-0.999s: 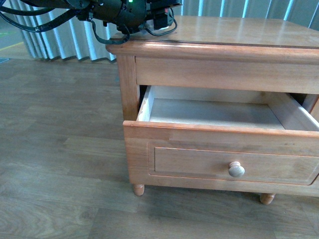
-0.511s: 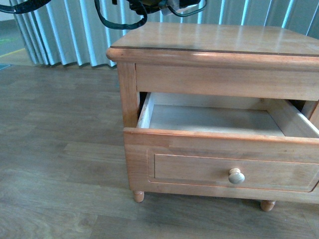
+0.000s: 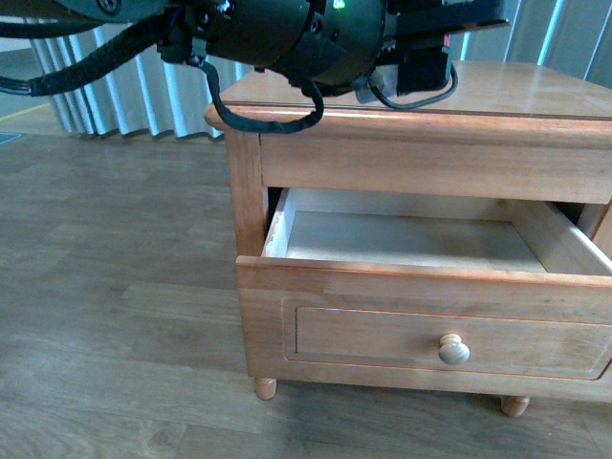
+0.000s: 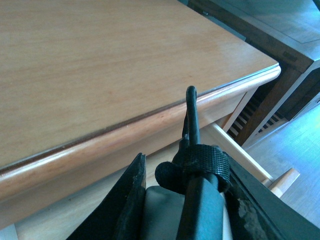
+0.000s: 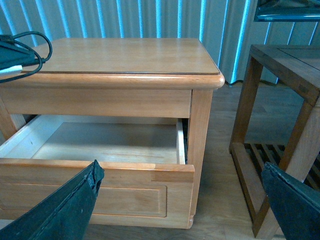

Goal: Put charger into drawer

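My left gripper (image 3: 421,59) is shut on the charger (image 4: 165,215), a white block with a black cable (image 4: 192,115) bound by a strap. It hangs over the front edge of the cabinet top (image 4: 100,65), above the open drawer. The cable loop (image 3: 417,99) hangs just above that edge. The drawer (image 3: 430,325) is pulled out, with a pale interior (image 3: 411,239) and a round knob (image 3: 453,350). My right gripper (image 5: 180,200) is open, low in front of the drawer's front panel (image 5: 100,195). The left gripper with the charger also shows in the right wrist view (image 5: 15,56).
A dark wooden side table (image 5: 285,100) with a slatted lower shelf stands close to the cabinet's right side. Pleated curtains (image 5: 150,17) hang behind. Wooden floor (image 3: 115,268) lies left of and in front of the cabinet. The left arm's cables (image 3: 268,120) hang over the cabinet's left corner.
My left arm has come down and forward from above the cabinet top. It now hangs over the top's front edge with the charger. The drawer has stayed open.
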